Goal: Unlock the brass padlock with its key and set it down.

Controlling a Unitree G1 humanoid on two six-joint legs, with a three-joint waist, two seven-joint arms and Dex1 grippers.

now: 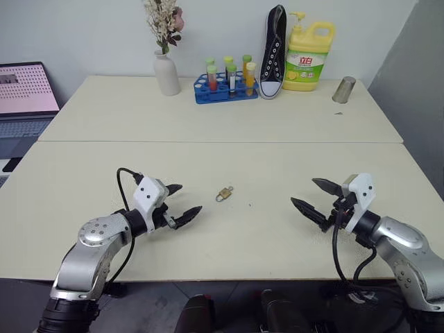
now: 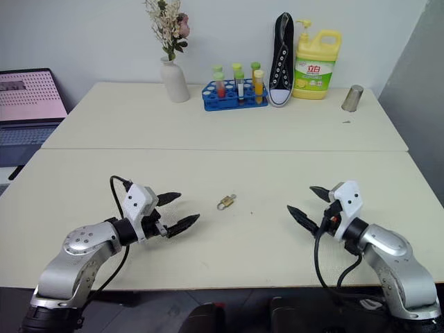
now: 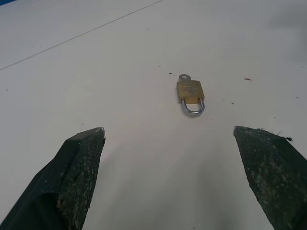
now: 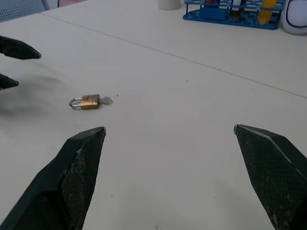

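The brass padlock (image 1: 223, 195) lies flat on the cream table (image 1: 229, 243), between my two grippers, closer to the left one. Its silvery shackle looks closed. The key (image 3: 184, 77) sticks out of the padlock's base, with only its rounded head showing. My left gripper (image 1: 191, 197) hovers a short way to the left of the padlock, open, its fingers pointing toward it with nothing between them. My right gripper (image 1: 302, 191) hangs farther off on the right, also open and empty, aimed at the padlock (image 4: 89, 101). Neither gripper touches the lock.
Along the far edge of the back table stand a white vase (image 1: 166, 73) of dried flowers, a blue test-tube rack (image 1: 223, 87), a black sneaker (image 1: 273, 52), a yellow detergent bottle (image 1: 309, 57) and a metal cup (image 1: 343, 89). A laptop (image 1: 24, 94) sits at far left.
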